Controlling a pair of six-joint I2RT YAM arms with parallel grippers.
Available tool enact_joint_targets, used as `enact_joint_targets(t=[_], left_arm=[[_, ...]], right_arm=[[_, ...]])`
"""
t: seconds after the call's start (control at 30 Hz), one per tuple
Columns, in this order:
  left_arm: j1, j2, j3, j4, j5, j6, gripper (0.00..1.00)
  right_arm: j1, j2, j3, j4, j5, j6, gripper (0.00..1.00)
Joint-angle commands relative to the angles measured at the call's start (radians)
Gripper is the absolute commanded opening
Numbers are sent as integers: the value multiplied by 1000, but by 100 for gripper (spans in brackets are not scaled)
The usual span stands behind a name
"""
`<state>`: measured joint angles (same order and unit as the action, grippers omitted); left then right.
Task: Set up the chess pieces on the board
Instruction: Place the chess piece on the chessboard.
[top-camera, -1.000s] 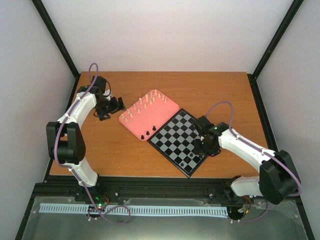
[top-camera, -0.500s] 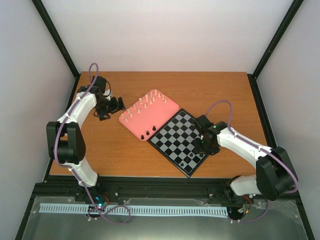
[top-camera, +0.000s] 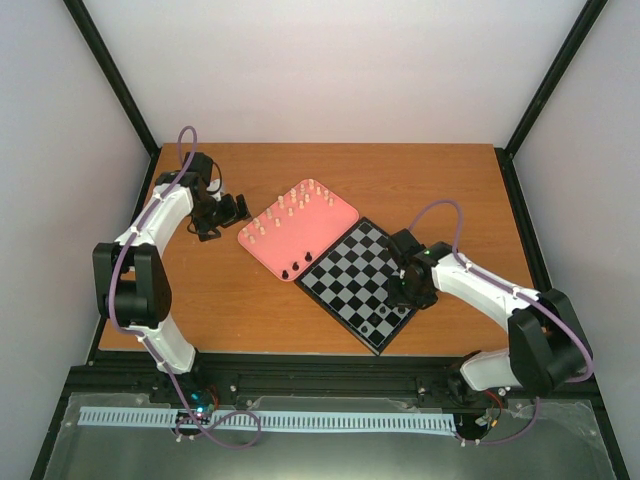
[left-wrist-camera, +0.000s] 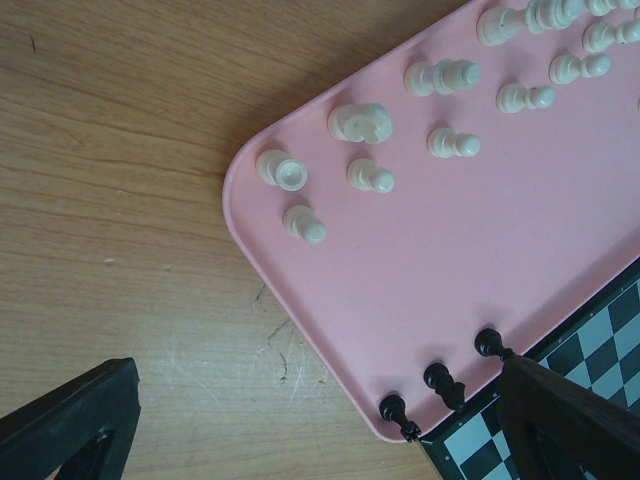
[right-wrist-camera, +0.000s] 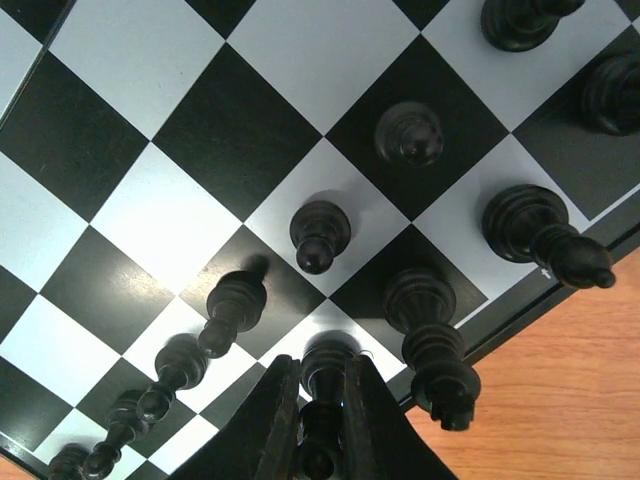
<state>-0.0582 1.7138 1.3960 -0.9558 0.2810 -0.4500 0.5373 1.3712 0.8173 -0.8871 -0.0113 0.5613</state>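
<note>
Black chess piece (right-wrist-camera: 328, 362) pinched by right fingers (right-wrist-camera: 264, 428).

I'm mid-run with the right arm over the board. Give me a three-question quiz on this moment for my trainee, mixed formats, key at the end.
1. True or false: the right claw is shut on a black piece above the board.
2. How many black pieces stand on the pink tray? A: two. B: three. C: six.
3. Fill in the blank: the left claw, beside the tray's corner, is ____ and holds nothing.

Key: 1 true; 2 B; 3 open.
</note>
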Motion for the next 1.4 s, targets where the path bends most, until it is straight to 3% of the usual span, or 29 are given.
enact_joint_targets(t=[0.0, 0.33, 0.83, 1.0, 1.37], left_arm=[[-7, 7, 40, 9, -2, -7, 100], [-7, 11, 37, 11, 0, -7, 100], [-8, 12, 35, 12, -2, -8, 100], [-7, 14, 38, 11, -4, -7, 100], [-7, 16, 38, 9, -3, -6, 100]], right_arm=[[-8, 26, 21, 23, 12, -11, 7], [-8, -4, 8, -4, 17, -19, 16], [-8, -22, -17, 8, -19, -20, 15], [-8, -17, -6, 13, -19, -21, 28], [-7, -97, 111, -118, -62, -37, 32]])
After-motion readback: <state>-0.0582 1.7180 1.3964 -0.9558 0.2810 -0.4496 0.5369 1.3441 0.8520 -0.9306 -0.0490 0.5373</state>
